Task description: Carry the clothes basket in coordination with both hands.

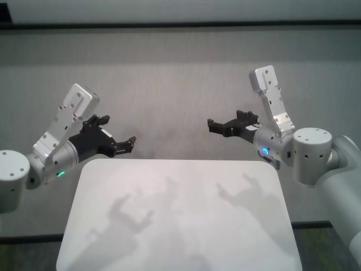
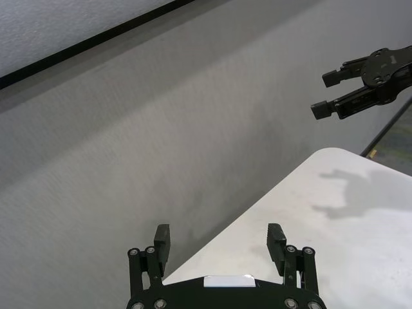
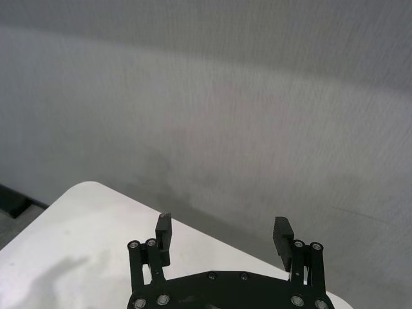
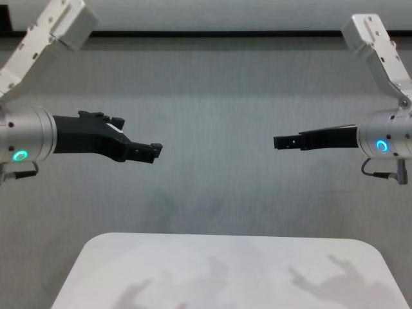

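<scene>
Wicker basket absent from every view (handling unjudgeable). Black left gripper (image 1: 125, 144) and black right gripper (image 1: 217, 126), jaws apart, hover above white rounded table (image 1: 180, 237).

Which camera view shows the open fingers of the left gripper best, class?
The left wrist view: the left gripper faces the lens, both fingers standing apart with bare space between. The head view shows it from above, angled. The chest view shows it side-on, the gap less plain. The right wrist view misses it.
</scene>
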Controlling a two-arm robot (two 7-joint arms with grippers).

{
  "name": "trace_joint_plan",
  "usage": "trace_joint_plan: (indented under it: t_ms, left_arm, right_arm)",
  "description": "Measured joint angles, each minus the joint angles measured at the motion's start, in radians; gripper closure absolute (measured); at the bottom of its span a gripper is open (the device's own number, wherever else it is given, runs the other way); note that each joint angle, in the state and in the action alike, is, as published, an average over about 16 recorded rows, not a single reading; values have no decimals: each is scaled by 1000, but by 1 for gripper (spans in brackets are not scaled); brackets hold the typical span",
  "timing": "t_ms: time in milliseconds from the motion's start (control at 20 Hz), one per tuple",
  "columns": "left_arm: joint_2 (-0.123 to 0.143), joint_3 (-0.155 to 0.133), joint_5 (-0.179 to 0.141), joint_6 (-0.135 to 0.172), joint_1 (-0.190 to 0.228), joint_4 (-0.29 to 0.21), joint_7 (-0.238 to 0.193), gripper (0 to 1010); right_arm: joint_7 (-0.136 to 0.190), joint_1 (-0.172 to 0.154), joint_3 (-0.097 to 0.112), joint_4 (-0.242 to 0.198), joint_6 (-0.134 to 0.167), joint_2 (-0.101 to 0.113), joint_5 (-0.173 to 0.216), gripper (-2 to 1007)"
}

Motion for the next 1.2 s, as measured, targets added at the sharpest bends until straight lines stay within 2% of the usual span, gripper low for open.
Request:
trace_joint_plan:
  t_ms: [300,1200]
  left_arm:
    - [-4,4,-5,-11,-4,11,-10,8]
    - [1,4,2,-3,-5,-1,-1,8]
  right_arm:
    - [11,6,0,10,-2,-2,-1,0]
    - [0,3,1,2,-4,0,-1,0]
